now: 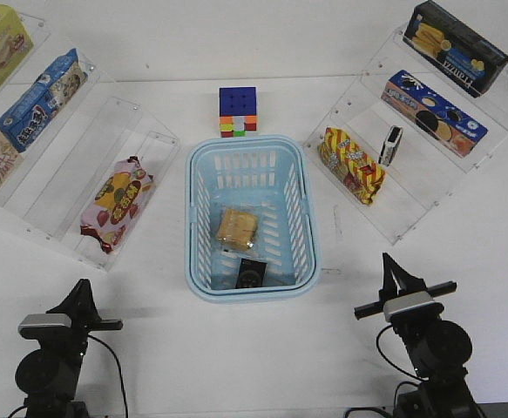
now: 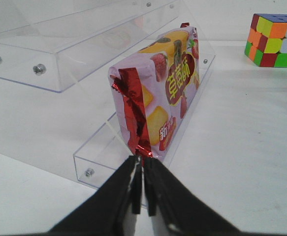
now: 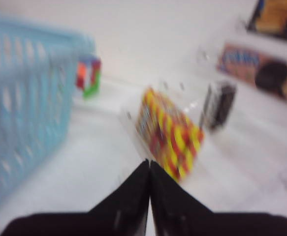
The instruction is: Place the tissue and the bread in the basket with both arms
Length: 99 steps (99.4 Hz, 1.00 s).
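Light-blue basket (image 1: pixel 252 218) on the white surface (image 1: pixel 349 322), holding the bread (image 1: pixel 237 227) mid-floor and the tissue (image 1: pixel 252 273) by its near wall, left gripper (image 2: pixel 142 167) fingers pressed together, empty, right gripper (image 3: pixel 148 169) likewise.

A large light-blue slotted plastic basket (image 1: pixel 203 212) sat mid-frame; inside lay a golden-brown wrapped bread piece (image 1: pixel 236 227) and, below it, a black tissue pack (image 1: pixel 251 273).

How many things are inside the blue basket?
2. The bread lies in the middle of the basket, and the tissue lies just in front of it, by the near wall. Nothing else shows inside.
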Tool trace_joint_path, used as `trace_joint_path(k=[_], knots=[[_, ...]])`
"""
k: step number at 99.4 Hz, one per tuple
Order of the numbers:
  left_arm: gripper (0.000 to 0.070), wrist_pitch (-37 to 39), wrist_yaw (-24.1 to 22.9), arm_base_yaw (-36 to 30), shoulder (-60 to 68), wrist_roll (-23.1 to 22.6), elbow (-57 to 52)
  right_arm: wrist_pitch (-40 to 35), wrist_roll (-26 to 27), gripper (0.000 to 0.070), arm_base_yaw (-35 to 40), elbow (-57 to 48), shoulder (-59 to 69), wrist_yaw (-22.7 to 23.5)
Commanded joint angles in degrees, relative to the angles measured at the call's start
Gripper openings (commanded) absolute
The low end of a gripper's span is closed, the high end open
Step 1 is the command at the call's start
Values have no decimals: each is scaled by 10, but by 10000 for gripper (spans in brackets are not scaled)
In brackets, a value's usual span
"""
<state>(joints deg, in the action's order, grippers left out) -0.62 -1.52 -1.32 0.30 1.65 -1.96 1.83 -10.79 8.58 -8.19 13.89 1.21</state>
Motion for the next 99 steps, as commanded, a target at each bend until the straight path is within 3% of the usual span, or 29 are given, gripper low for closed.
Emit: trace_joint_path(k=[1, 17, 41, 99], knots=[[1, 7, 0, 1, -1, 3, 11, -10, -8, 4, -10, 31, -53, -2], [1, 7, 0, 1, -1, 3, 11, -93, 20, 5, -29, 75, -139, -11], [1, 7, 0, 1, -1, 4, 10, -89, 65, 5, -38, 75, -138, -29], [1, 7, 0, 1, -1, 3, 10, -76, 65, 4, -37, 75, -138, -28]])
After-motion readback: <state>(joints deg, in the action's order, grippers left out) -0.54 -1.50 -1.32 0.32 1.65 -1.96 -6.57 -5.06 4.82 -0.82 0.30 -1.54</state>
